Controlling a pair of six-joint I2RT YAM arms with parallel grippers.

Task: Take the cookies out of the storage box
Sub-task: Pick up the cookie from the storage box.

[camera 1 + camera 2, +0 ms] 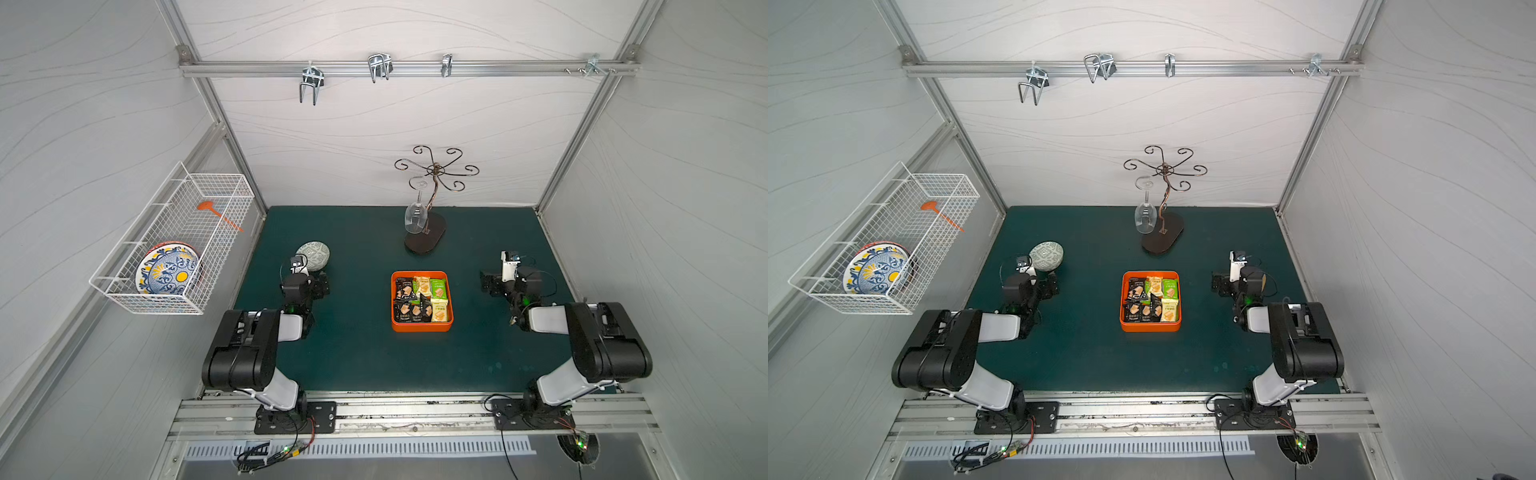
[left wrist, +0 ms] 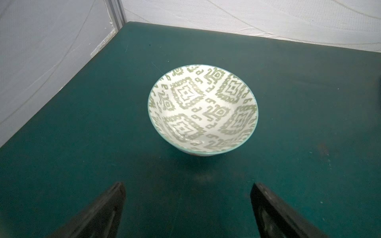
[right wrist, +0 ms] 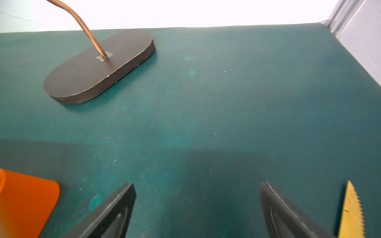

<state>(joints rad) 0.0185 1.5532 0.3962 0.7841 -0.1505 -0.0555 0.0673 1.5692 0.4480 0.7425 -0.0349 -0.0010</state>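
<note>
- Surface [image 1: 353,361]: in both top views the green mat nearest my bases carries no packet.
- Storage box [image 1: 422,328]: the orange tray sits near the middle of the surface, between my two arms and well apart from both grippers. One of its corners shows in the right wrist view [image 3: 26,202].
- Cookies [image 1: 422,299]: black, pale yellow and green packets fill the storage box in both top views [image 1: 1152,300], some overlapping. I see none lying outside it there.
- Left gripper [image 2: 188,185]: jaws spread wide, nothing between them, hanging over bare mat. It points at the bowl, not at the storage box.
- Right gripper [image 3: 198,185]: jaws spread wide and empty over bare mat, with the storage box off to one side.
- Yellow saw-edged strip [image 3: 350,212]: it shows just beside one right finger in the right wrist view. It may be a packet edge, but I cannot tell, and the top views do not show it.
- Bowl [image 2: 203,109]: patterned, upright and empty, just beyond the left gripper.
- Glass stand [image 3: 99,66]: its oval base rests farther back, with a wine glass [image 1: 413,220] hanging upside down from it.
- Progress, judged: the task is at its start, and no removal can be confirmed. Every packet seen in the storage box remains to be lifted out, and neither gripper is over the storage box yet.
</note>
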